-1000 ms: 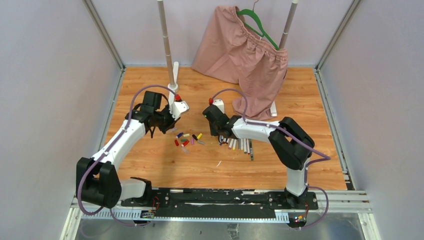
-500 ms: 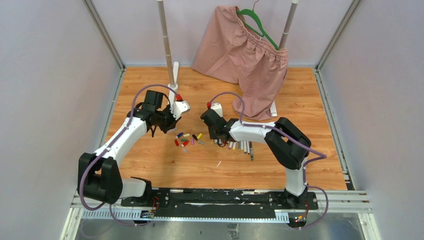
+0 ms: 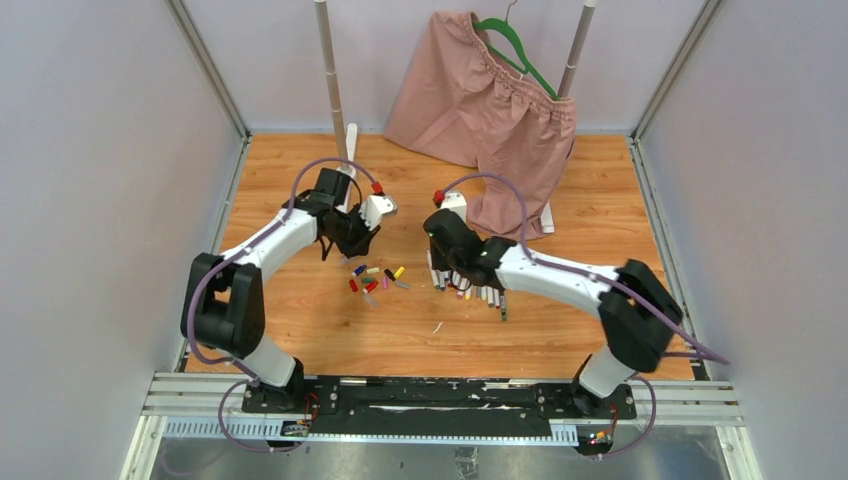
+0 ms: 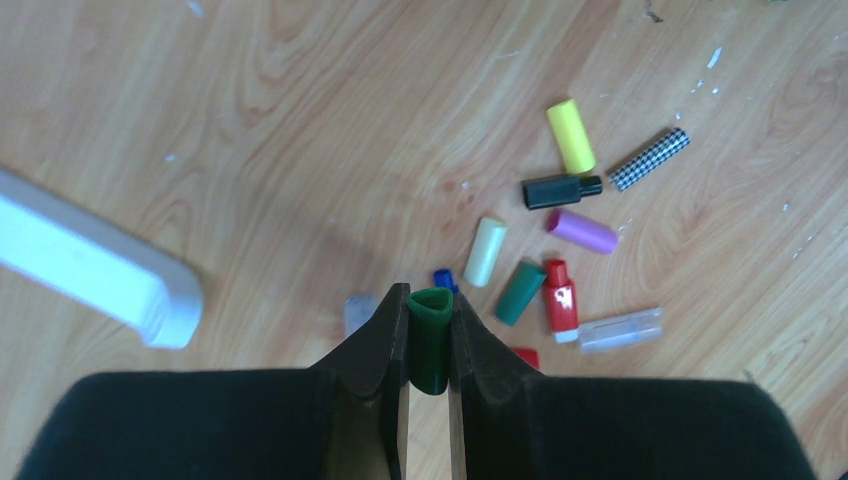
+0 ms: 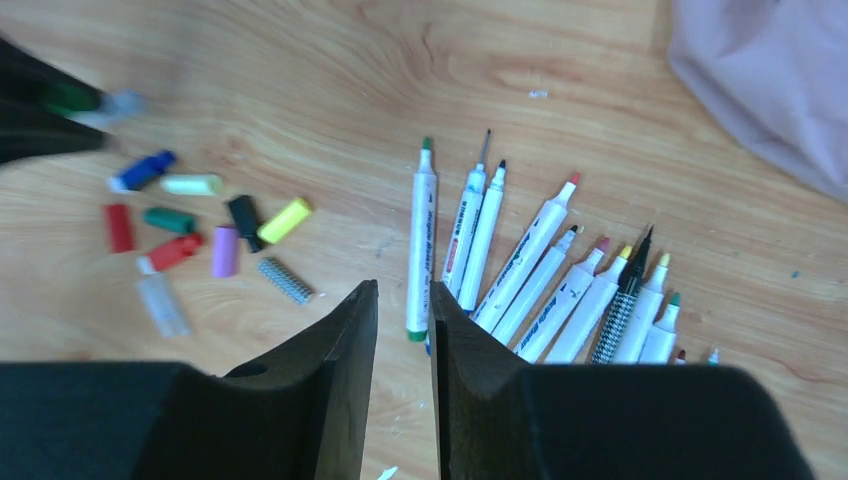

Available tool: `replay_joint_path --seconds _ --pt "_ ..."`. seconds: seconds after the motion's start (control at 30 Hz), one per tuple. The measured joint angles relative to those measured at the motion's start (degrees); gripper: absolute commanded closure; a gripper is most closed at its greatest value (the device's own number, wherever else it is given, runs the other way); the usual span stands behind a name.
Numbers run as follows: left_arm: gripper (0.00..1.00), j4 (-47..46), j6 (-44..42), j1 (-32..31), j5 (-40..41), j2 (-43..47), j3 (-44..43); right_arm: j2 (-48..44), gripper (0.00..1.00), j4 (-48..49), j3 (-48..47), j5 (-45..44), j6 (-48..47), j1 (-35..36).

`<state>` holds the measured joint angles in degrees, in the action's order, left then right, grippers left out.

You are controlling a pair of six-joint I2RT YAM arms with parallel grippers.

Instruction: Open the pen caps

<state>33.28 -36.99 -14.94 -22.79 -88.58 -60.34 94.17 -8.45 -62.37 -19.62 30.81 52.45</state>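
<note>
Left gripper [image 4: 428, 300]: pinching green cap [image 4: 431, 350], left of the pens [image 5: 527, 252].
Right gripper [image 5: 402, 290]: slightly parted, empty, over the pens.

This is a robotics lab test cell: plain pale walls [image 3: 90, 150] in aluminium framing [image 3: 205, 70] box in a wood-grain surface [image 3: 300, 330], a left arm [image 3: 270, 240] and right arm [image 3: 560, 280] stand bolted to a metal rail [image 3: 440, 395], and pink shorts [image 3: 490, 110] hang from a green hanger [image 3: 520, 55].
</note>
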Motion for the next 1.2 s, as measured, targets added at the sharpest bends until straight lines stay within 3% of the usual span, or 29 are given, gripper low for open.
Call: replay_joint_path --seconds 0.2,0.37,0.6,0.93,1.03,1.1,1.2 --pt "0.79 -1.3 3.7 -1.5 -0.1 -5.8 -0.9 -15.0 0.63 0.4 5.9 1.0 1.4 -0.9" --pt "0.65 -2.6 5.7 -1.9 0.4 -7.2 -0.9 -23.8 0.51 -0.2 13.7 1.0 2.8 -3.3" --pt "0.59 -3.8 6.6 -2.6 1.7 -7.4 -0.9 -32.9 0.48 -3.7 21.2 0.9 4.2 -7.7" --pt "0.56 0.3 6.6 -2.4 2.0 -5.0 -3.0 -37.9 0.44 -8.2 21.7 1.0 4.0 -13.8" --pt "0.36 2.0 7.3 -1.6 0.9 -2.2 -6.3 -38.2 0.42 -10.8 21.0 1.1 3.6 -17.9" --pt "0.04 2.1 8.5 0.4 -0.1 0.9 -7.9 -38.0 0.39 -13.7 19.4 -0.8 3.3 -21.1" --pt "0.0 0.4 10.4 4.8 -0.9 6.0 -8.1 -36.9 0.36 -15.4 17.6 -6.9 2.4 -24.3"
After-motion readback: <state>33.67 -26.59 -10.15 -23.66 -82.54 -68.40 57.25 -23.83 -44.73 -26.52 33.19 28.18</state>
